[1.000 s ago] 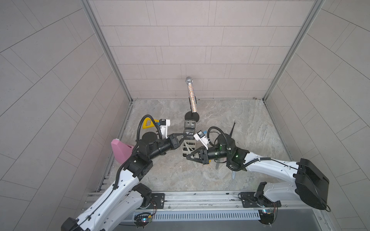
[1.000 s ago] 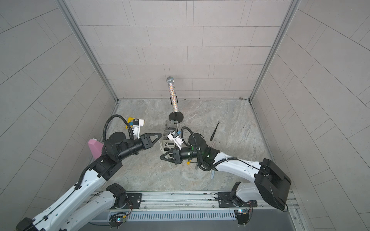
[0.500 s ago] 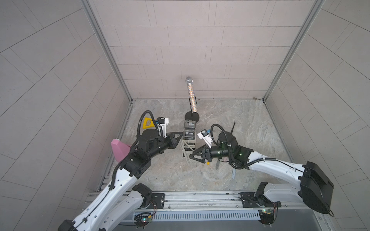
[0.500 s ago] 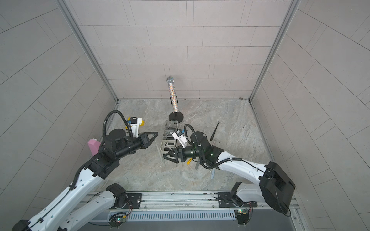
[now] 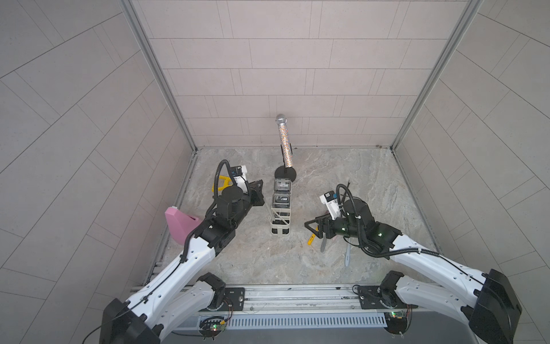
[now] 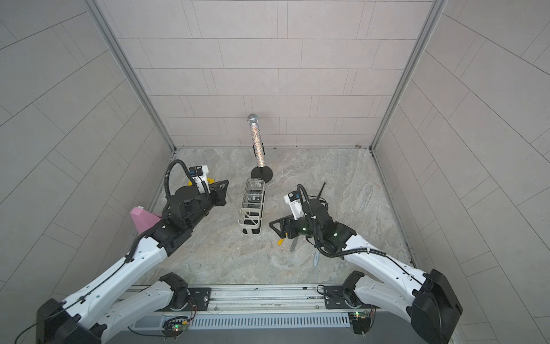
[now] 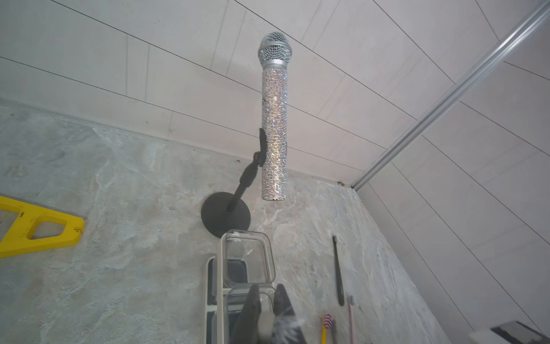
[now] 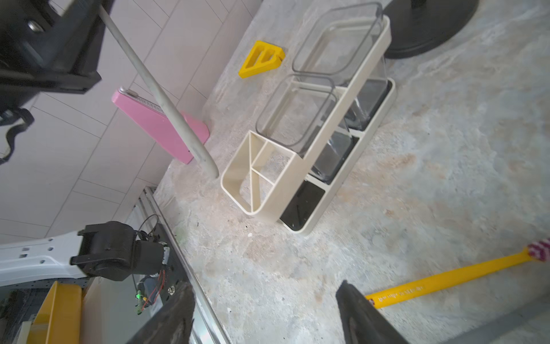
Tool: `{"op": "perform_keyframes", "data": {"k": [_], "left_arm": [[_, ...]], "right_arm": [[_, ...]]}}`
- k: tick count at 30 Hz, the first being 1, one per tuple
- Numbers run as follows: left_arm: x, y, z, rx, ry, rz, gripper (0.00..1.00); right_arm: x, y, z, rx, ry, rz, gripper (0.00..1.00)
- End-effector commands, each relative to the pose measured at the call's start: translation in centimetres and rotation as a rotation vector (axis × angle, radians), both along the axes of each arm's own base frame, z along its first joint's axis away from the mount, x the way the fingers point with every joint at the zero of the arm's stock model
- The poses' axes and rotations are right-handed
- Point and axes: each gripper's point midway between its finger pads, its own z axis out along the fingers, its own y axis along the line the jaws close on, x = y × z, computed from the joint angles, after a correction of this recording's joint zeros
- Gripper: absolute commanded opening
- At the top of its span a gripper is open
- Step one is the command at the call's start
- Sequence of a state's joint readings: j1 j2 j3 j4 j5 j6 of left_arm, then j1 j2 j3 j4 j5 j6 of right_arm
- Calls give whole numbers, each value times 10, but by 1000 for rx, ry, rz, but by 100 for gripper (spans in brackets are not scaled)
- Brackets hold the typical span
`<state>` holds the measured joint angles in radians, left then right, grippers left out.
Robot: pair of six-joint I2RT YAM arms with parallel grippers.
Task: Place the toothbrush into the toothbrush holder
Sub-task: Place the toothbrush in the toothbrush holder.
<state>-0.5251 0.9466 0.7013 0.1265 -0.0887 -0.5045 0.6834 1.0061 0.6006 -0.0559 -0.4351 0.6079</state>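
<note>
The left fingers (image 7: 252, 312) are pinched right together. What they hold looks to me like the toothbrush (image 8: 166, 105), a pale grey one gripped near one end, though the grip itself sits at the very edge of the wrist pictures and I can't see it cleanly. From those fingers the handle runs down on a slant, away from the left arm and toward the toothbrush holder (image 5: 280, 231). Its long axis therefore points from the fingers at the holder's near end, the open section with the little dividers. The rounded free end hangs just beside that section's rim, on the left arm's side. In both top views it seems to sit right at that rim, and from the right wrist it is plainly not down inside the frame. So I'd say the brush is not yet in, and the coming move belongs to the left arm: bring the free end over a gap between the dividers, then lower it along the handle's own line. The right fingers (image 8: 361, 320) stand wide apart with nothing in them, low over the table (image 5: 238, 262) and a little apart from the holder. A yellow toothbrush (image 8: 446, 279) lies flat just beside one of them.
</note>
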Motion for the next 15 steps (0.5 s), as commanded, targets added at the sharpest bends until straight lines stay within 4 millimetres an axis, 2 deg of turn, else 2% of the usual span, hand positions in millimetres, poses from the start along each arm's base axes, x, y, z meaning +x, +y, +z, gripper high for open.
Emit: {"op": "perform_keyframes", "data": {"k": [1,8,15], "left_arm": [[10,5,28,-10,-140,84,0],[5,-27,14,140,-177,73,0],[-3,-32,-9,202,-196,113,0]], "right_arm": [[1,-7,-12,-35,-16,-21,78],[0,-12,-17,-21,-40,-44,78],[-3,-20,-19,-14,-56,-67,78]]}}
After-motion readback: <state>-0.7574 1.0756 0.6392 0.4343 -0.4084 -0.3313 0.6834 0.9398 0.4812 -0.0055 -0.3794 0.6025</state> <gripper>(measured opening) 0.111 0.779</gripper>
